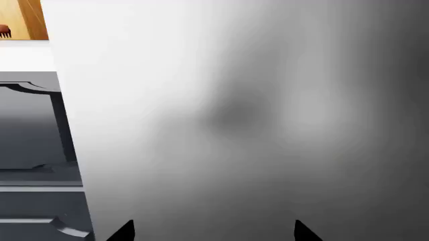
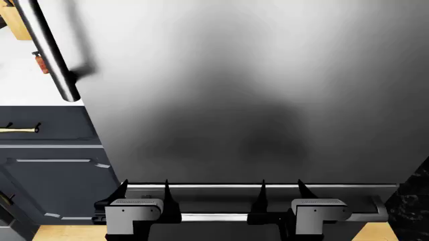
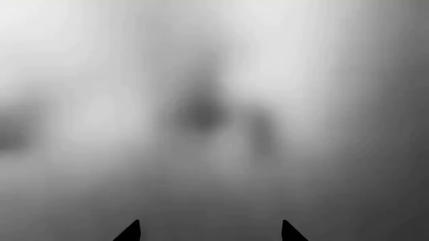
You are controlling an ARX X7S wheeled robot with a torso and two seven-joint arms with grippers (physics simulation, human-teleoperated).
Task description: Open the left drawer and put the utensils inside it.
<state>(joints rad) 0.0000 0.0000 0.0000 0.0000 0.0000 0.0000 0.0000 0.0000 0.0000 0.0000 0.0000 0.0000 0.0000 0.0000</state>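
The left drawer (image 2: 57, 125) is shut; its dark blue-grey front with a brass bar handle (image 2: 20, 129) sits under the white counter at the head view's far left. Of the utensils I see only a fork: a reddish-brown bit (image 2: 39, 61) behind the fridge's handle, and its dark tines (image 1: 5, 32) in front of an upright wooden block in the left wrist view. Both grippers are well right of the drawer, facing the steel fridge front. My left gripper (image 2: 144, 193) (image 1: 214, 232) stands open and empty. My right gripper (image 2: 282, 193) (image 3: 210, 232) is open and empty too.
A large stainless fridge door (image 2: 248, 95) fills most of every view, with a vertical bar handle (image 2: 47, 50) and a horizontal bar (image 2: 214, 217) low down. A panelled cabinet door (image 2: 54, 191) is below the drawer. A white countertop (image 2: 23, 90) and a wooden object (image 2: 15, 22) are at left.
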